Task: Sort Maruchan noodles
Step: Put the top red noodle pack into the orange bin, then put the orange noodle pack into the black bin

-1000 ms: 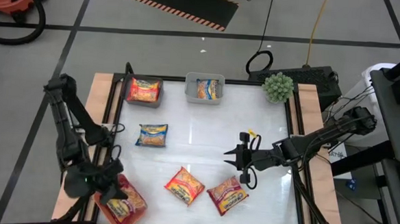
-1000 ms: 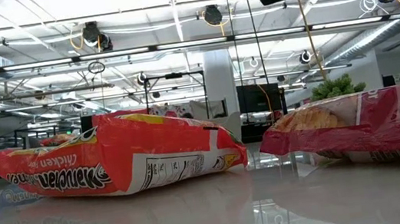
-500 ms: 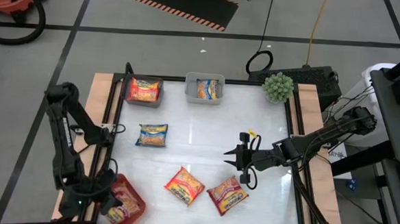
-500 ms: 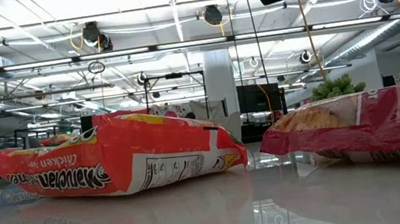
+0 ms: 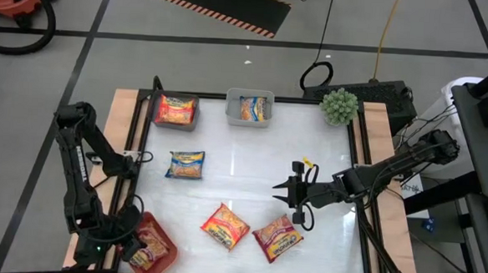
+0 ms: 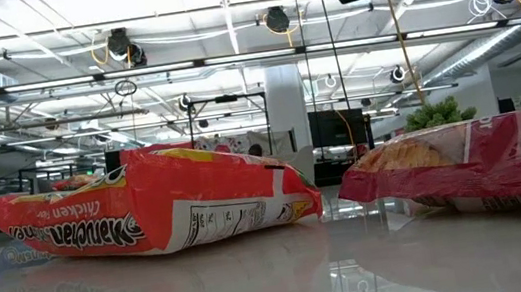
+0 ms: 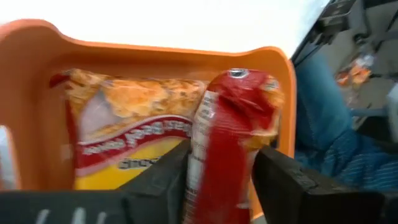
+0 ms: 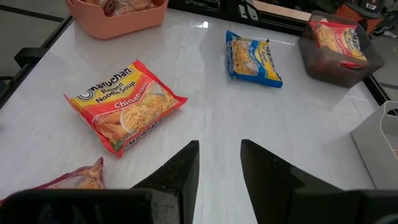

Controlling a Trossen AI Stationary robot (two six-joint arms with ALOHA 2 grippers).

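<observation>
My left gripper [image 5: 133, 249] is at the table's near left corner, inside the salmon-red bin [image 5: 160, 237], opening around a red Maruchan packet [image 7: 233, 118]. A second packet [image 7: 127, 124] lies flat in that bin [image 7: 155, 53]. My right gripper [image 5: 281, 191] hovers open over the table's middle right. On the table lie a blue packet [image 5: 186, 164], an orange-red packet [image 5: 225, 227] and a crimson and yellow packet [image 5: 276, 238]. The right wrist view shows the orange-red packet [image 8: 124, 106] and the blue one [image 8: 252, 57] ahead of the open fingers [image 8: 219, 162]. My left gripper has the red packet between its two fingers, one on each flat face [image 7: 205, 168]. The packet stands on edge, reaching ahead of the fingers to the bin's wall, beside the packet lying in the bin. Whether its lower edge rests on the bin floor I cannot tell.
A grey bin [image 5: 176, 110] with an orange-red packet and a light grey bin [image 5: 250, 106] with a blue packet stand along the far edge. A small green plant [image 5: 339, 105] sits at the far right corner. Bare table lies between the bins and the loose packets.
My left gripper has moved down at the salmon-red bin, carrying the red packet with it, and is now opening. The right arm has kept still.
</observation>
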